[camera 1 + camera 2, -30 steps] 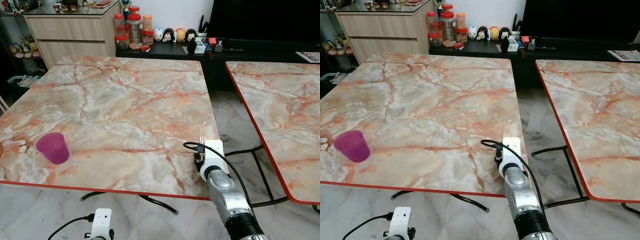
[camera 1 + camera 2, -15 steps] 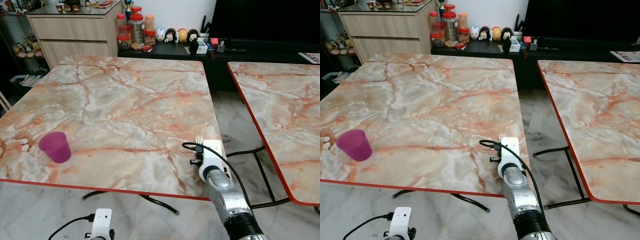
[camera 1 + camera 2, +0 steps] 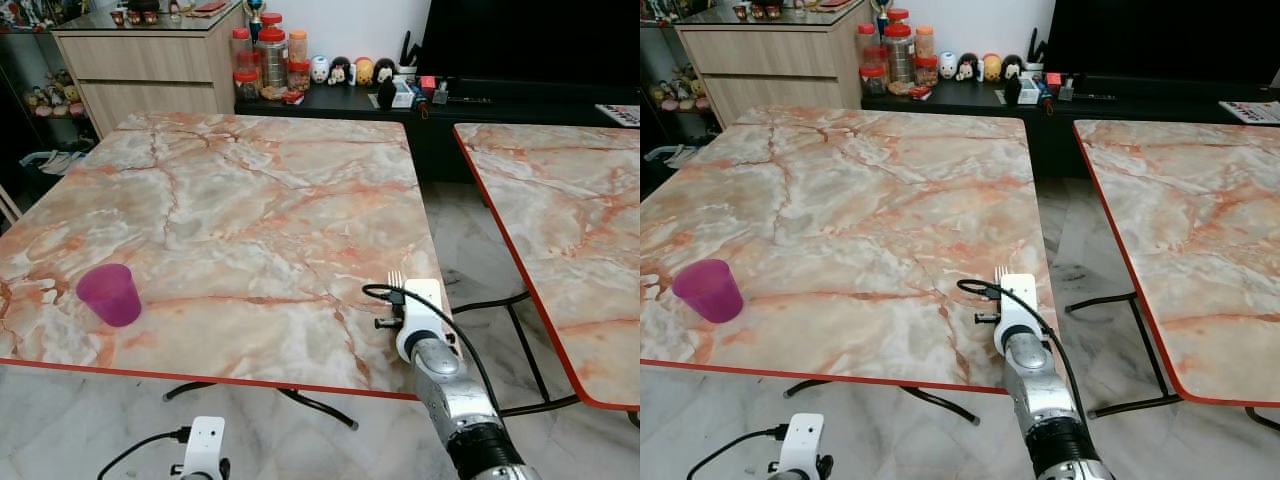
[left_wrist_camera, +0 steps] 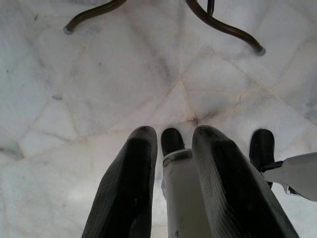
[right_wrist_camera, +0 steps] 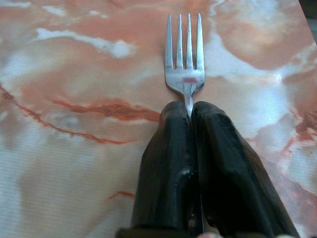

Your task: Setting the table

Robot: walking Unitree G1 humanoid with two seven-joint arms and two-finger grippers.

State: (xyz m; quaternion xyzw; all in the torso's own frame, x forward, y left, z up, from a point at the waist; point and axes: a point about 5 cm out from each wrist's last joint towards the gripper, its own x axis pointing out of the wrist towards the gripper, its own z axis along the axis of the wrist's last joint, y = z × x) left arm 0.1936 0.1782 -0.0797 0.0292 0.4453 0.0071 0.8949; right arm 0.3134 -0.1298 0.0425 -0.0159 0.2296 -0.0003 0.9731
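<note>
My right gripper [image 5: 188, 106] is shut on the handle of a silver fork [image 5: 184, 74]. The tines point away from me, low over the marble table [image 3: 250, 200] near its front right corner. In the left eye view the fork's tines [image 3: 396, 279] stick out past the white wrist housing. A purple cup [image 3: 108, 294] stands upright near the table's front left edge, far from the fork. My left arm [image 3: 203, 450] hangs below the table edge; its gripper [image 4: 173, 131] is open over the floor, holding nothing.
A second marble table [image 3: 570, 220] stands to the right across a gap of floor. Black table legs [image 4: 223, 27] curve over the marble floor. At the back are a wooden cabinet [image 3: 150, 60], jars [image 3: 268, 55] and a dark TV bench [image 3: 480, 100].
My right gripper with the fork has edged slightly to the left over the table. The cup has stayed put, and the left arm still hangs.
</note>
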